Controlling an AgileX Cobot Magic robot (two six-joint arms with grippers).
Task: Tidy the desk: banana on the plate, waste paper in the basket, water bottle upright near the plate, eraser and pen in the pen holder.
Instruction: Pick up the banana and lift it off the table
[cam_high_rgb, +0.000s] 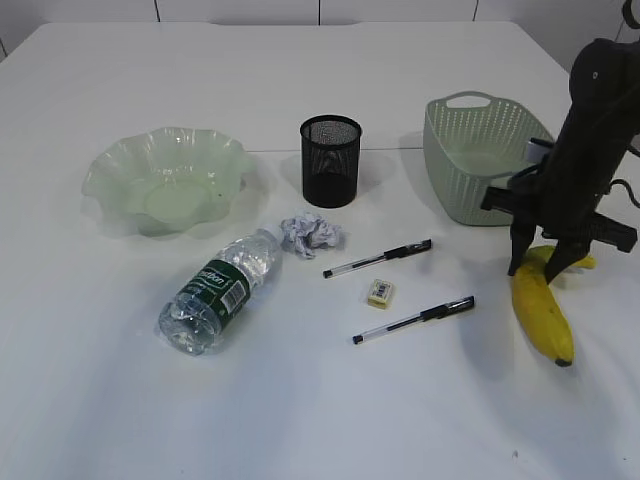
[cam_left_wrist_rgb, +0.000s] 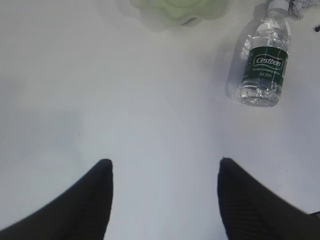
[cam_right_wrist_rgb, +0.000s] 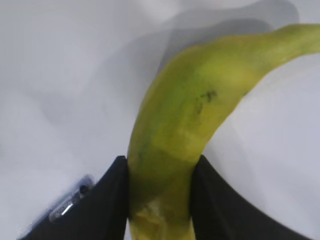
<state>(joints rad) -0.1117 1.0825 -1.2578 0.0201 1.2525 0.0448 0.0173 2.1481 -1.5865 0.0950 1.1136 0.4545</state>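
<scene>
A yellow-green banana (cam_high_rgb: 541, 310) (cam_right_wrist_rgb: 200, 100) lies on the right of the table, and my right gripper (cam_high_rgb: 535, 272) (cam_right_wrist_rgb: 160, 162) is shut on its far end, a finger pressed against each side. The pale green wavy plate (cam_high_rgb: 110, 165) (cam_left_wrist_rgb: 175, 10) stands at the far left. In front of it the water bottle (cam_high_rgb: 215, 290) (cam_left_wrist_rgb: 264, 65) lies on its side. My left gripper (cam_left_wrist_rgb: 165, 162) hangs open over bare table, out of the exterior view. Crumpled waste paper (cam_high_rgb: 310, 235), the eraser (cam_high_rgb: 381, 292) and two pens (cam_high_rgb: 378, 259) (cam_high_rgb: 413, 320) lie mid-table.
The black mesh pen holder (cam_high_rgb: 330, 160) stands behind the paper. The green woven basket (cam_high_rgb: 450, 170) sits just left of the right arm. A corner of the paper (cam_left_wrist_rgb: 300, 7) shows past the bottle's cap in the left wrist view.
</scene>
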